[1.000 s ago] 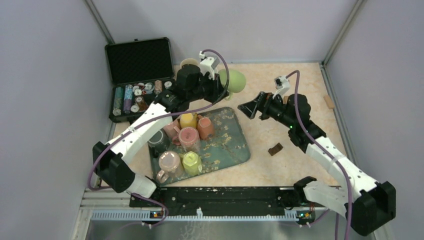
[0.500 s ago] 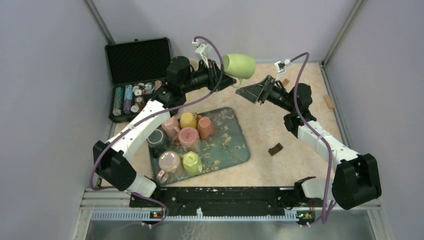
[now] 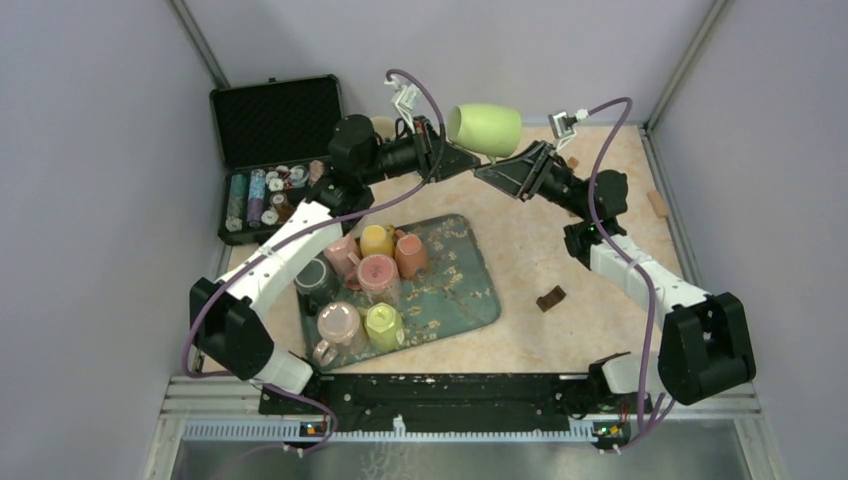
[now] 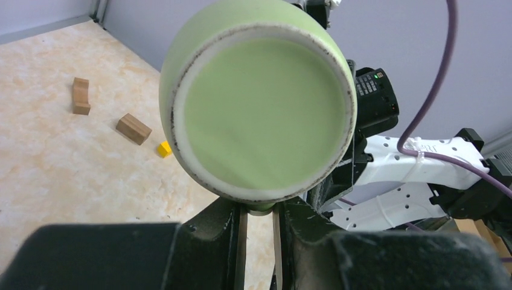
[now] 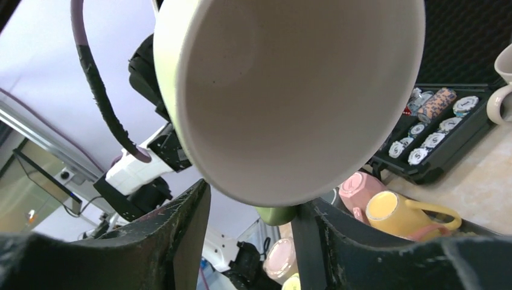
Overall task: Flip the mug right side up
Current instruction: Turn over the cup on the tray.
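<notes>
Handover looks close: left gripper (image 3: 441, 160) stays pinched on the handle of the green mug (image 3: 485, 128), held sideways in the air over the table's far edge. Right gripper (image 3: 490, 172) has swung in from the right, jaws half-spread and narrowing about the rim; whether they touch it I cannot tell.

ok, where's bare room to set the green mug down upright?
Best for the green mug: bare tabletop between the tray and the right arm, around the small brown block. The tray's right half is also bare. Crowded: the tray's left half, packed with mugs, and the chip case at far left.
</notes>
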Tool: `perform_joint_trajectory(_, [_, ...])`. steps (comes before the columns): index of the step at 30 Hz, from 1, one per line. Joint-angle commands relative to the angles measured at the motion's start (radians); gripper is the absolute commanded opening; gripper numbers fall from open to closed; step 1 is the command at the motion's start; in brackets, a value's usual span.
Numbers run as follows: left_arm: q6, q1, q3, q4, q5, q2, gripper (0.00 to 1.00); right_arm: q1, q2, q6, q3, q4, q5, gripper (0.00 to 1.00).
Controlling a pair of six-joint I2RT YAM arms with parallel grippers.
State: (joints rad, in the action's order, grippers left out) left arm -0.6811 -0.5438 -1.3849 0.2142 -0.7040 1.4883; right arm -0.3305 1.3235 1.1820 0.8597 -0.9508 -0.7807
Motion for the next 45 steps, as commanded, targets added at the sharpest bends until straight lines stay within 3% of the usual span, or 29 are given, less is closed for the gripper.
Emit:
perform_joint_trajectory(1, [-0.038,0.006,0.005,0.197,-0.040,-0.002,0.00,0.005,0.004,0.050,0.037,-0.119,0.000,0.47])
perform_joint_trajectory(20, [-0.091,0.006,0.062,0.315,-0.100,0.026,0.00,0.000,-0.049,-0.046,0.030,0.030,0.059,0.19])
perform_joint_trajectory(25, [-0.079,0.006,0.072,0.298,-0.091,0.027,0.01,-0.008,-0.055,-0.075,0.030,0.072,0.083,0.02])
perform_joint_trajectory(38, [-0.005,0.005,0.119,0.190,0.016,0.026,0.72,-0.017,-0.115,-0.216,0.052,0.326,0.192,0.00])
perform_joint_trajectory(45, [0.041,0.007,0.157,0.141,0.062,0.011,0.93,-0.019,-0.110,-0.216,0.088,0.491,0.192,0.00])
